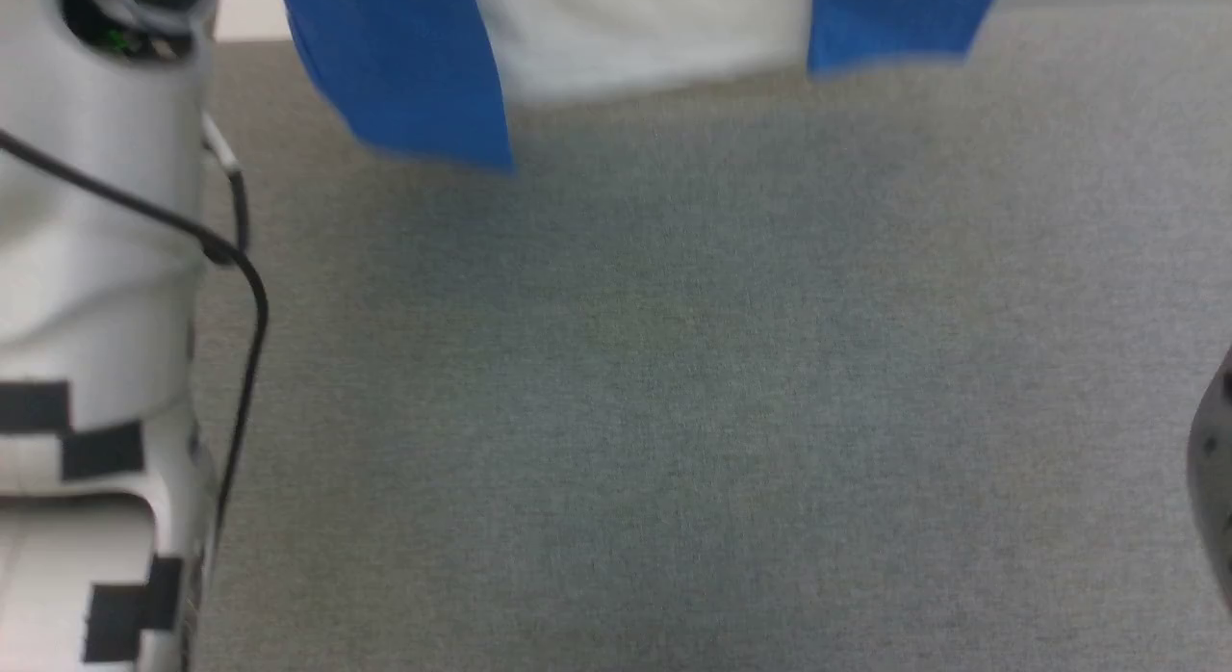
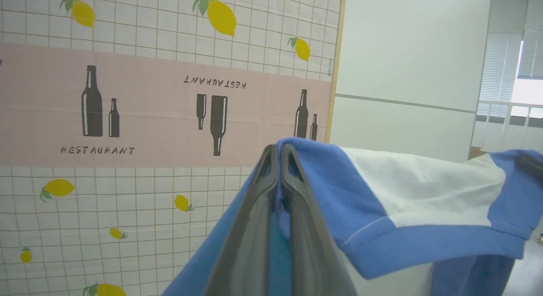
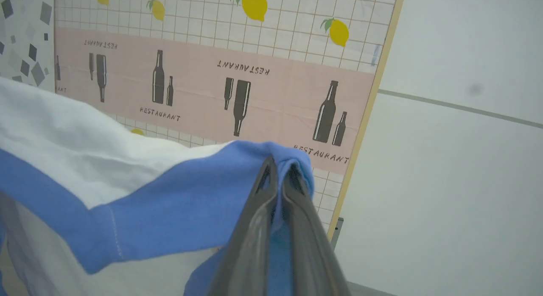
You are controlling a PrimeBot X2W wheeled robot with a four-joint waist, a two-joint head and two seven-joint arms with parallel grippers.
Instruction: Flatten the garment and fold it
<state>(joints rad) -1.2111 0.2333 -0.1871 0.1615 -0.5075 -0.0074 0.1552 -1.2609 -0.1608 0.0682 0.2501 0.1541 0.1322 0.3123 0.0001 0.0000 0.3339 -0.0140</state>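
Held aloft between two arms, the garment (image 2: 424,190) stretches across both wrist views, its white body slung between blue shoulders. The left gripper (image 2: 278,149) has its dark fingers pressed together on a fold of blue fabric at one shoulder; the right gripper (image 3: 280,164) pinches the opposite blue shoulder in the same way. In the head view the shirt's lower edge and two blue sleeves hang along the top, above the grey table top. A pale forearm (image 1: 96,268) with a looping black cable (image 1: 255,306) covers that view's left side. Behind the cloth stands a screen (image 2: 127,118) printed with lemons, bottles and the word RESTAURANT, its lower part hidden by the shirt, beside a plain white wall (image 2: 407,54) and window blinds (image 2: 505,54).
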